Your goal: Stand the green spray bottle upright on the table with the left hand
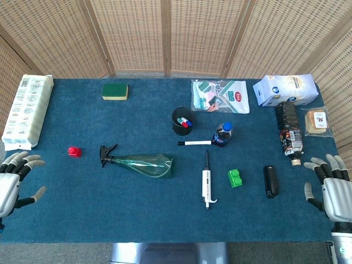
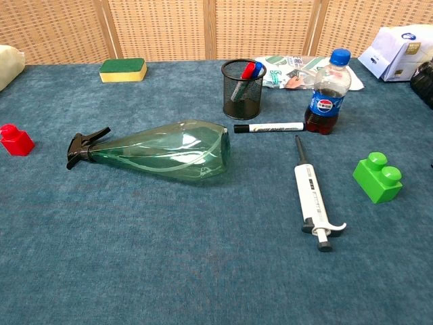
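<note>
The green spray bottle point(image 1: 144, 164) point(image 2: 169, 151) lies on its side on the blue table, black trigger head pointing left and wide base to the right. My left hand point(image 1: 14, 179) hovers at the table's front left corner, well left of the bottle, fingers spread and holding nothing. At the front right edge my right hand point(image 1: 331, 184) is likewise spread and empty. Neither hand appears in the chest view.
A red block point(image 1: 74, 151) sits just left of the sprayer head. Right of the bottle lie a white pipette point(image 1: 207, 184), a marker point(image 1: 194, 143), a black mesh pen cup point(image 1: 182, 120), a cola bottle point(image 1: 223, 133) and a green block point(image 1: 235, 177). A sponge point(image 1: 115, 91) lies at the back.
</note>
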`<state>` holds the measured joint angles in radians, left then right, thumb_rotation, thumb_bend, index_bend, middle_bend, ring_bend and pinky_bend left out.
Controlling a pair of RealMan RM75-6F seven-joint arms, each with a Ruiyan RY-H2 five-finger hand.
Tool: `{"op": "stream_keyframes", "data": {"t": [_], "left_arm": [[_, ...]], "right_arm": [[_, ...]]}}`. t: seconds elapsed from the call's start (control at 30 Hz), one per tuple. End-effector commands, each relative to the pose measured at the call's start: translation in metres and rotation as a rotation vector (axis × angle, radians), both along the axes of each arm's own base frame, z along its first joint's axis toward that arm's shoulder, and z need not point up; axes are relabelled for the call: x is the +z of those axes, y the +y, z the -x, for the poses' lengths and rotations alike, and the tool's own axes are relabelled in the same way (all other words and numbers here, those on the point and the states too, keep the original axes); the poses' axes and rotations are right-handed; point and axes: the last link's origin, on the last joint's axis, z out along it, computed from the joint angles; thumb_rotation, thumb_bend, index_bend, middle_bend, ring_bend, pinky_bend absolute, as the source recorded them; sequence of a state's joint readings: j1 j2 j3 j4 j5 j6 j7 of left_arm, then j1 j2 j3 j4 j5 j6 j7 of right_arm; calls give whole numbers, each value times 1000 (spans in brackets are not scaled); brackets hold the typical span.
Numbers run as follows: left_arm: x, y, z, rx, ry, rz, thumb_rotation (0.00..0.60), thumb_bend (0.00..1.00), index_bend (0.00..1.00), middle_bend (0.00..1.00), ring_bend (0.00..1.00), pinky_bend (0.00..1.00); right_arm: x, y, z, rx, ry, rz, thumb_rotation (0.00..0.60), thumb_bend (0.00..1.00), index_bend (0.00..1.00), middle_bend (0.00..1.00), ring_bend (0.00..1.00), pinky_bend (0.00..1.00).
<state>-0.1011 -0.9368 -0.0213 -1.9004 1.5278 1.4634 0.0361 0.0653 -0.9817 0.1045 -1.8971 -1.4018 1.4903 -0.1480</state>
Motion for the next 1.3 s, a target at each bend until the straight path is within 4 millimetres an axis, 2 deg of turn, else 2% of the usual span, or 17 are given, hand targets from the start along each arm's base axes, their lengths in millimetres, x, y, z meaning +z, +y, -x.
{"op": "stream_keyframes", "data": {"t": [0.03, 0.47, 0.93, 1.07, 1.3], "left_arm": [[-1, 0, 1, 2, -2, 4, 600, 315, 280, 257, 154, 120], [1, -2, 2, -7, -23, 17, 600, 315, 280, 260, 155, 117], [1, 5, -4, -44, -78, 105, 600, 316, 283, 268, 157, 118], [-1, 16, -4, -50, -65, 143, 600, 315, 284, 276, 158, 118], [-10, 53, -8, -43, -109, 287, 600, 315, 274, 265, 174, 125]], "right_arm": [[0, 0, 0, 4, -1, 1, 600, 552, 273, 233, 22, 69], [2, 6, 0, 10, -12, 10, 600, 552, 273, 233, 22, 69], [0, 3, -5, 15, -10, 3, 600, 554, 273, 233, 23, 69], [-1, 2, -4, 8, -6, 1, 600, 553, 273, 233, 22, 69], [-1, -1, -5, 4, 0, 2, 600, 555, 271, 233, 23, 69]]}}
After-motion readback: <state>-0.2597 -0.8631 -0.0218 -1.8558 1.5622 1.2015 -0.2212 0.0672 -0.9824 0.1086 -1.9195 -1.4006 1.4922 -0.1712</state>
